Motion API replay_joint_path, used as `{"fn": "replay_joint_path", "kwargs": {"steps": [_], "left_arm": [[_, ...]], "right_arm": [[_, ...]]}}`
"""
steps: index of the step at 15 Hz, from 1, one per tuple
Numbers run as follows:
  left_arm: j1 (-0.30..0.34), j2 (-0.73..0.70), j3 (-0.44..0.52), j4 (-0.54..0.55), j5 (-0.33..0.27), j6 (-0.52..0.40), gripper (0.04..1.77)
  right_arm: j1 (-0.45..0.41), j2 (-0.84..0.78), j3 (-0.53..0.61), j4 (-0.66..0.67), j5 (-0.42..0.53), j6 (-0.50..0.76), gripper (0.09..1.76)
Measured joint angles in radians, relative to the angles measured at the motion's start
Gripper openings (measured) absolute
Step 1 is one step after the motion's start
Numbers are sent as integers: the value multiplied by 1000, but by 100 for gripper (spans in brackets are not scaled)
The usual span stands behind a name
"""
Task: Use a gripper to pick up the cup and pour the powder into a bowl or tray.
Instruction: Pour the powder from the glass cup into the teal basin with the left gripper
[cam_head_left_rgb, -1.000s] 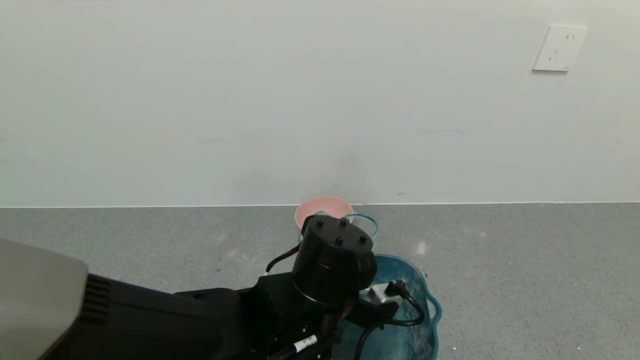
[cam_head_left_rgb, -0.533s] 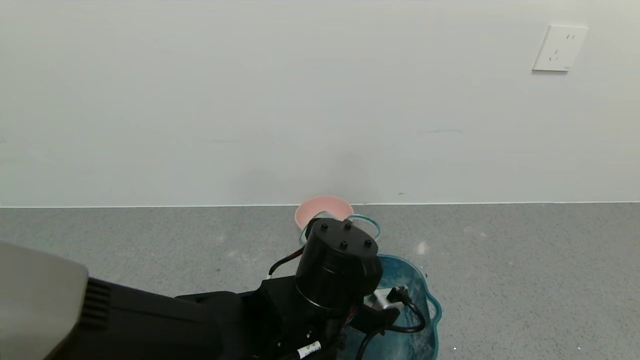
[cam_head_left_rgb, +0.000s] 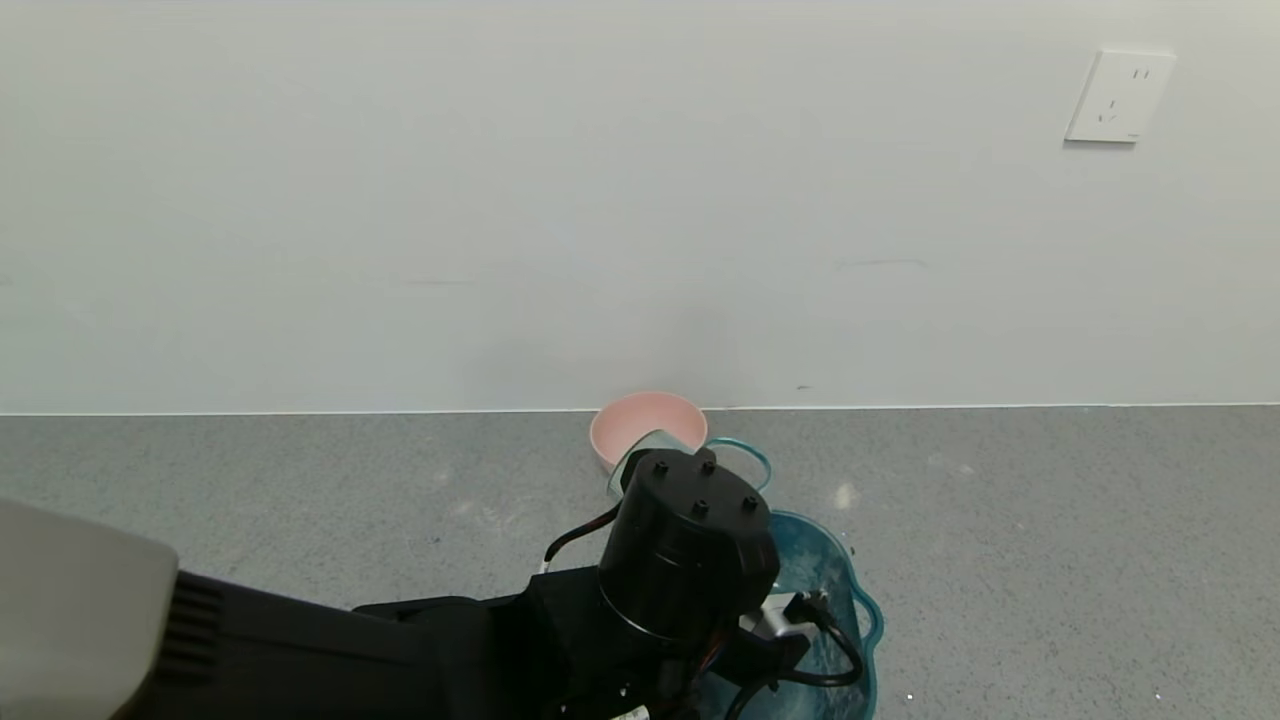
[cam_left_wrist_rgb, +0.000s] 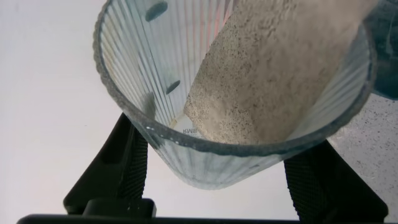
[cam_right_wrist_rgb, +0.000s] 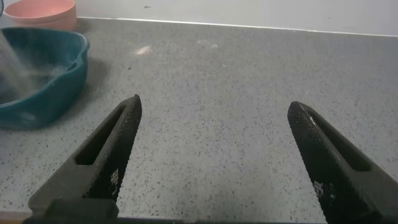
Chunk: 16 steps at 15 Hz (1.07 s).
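- Ribbed glass of the cup (cam_left_wrist_rgb: 230, 93), grasped between the left tool's (cam_left_wrist_rgb: 230, 177) fingers, is seen tipped, with the powder (cam_left_wrist_rgb: 267, 68) banked toward its rim.
- Compared with a second ago, the left wrist has been shifted rightward over the teal basin (cam_head_left_rgb: 850, 620) at the surface's near edge; pouring is judged underway.
- Only the right wrist view shows falling powder and the released right tool (cam_right_wrist_rgb: 214, 162); the pink bowl (cam_head_left_rgb: 645, 420) sits at the far edge.

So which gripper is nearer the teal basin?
Left. The left gripper holds the cup above the teal basin; the right gripper sits off beside it.
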Motion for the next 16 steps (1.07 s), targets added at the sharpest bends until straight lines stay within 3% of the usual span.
{"fn": "replay_joint_path", "kwargs": {"steps": [11,14,16], "left_arm": [[5,17,6,-114,-17,-26,126],[3,15,29,-125,-34,11,126],[3,14,44,-192,-37,76,126]], "right_arm": [[0,0,0,0,0,0,171],[0,0,0,0,0,0,171],[0,0,0,0,0,0,171]]}}
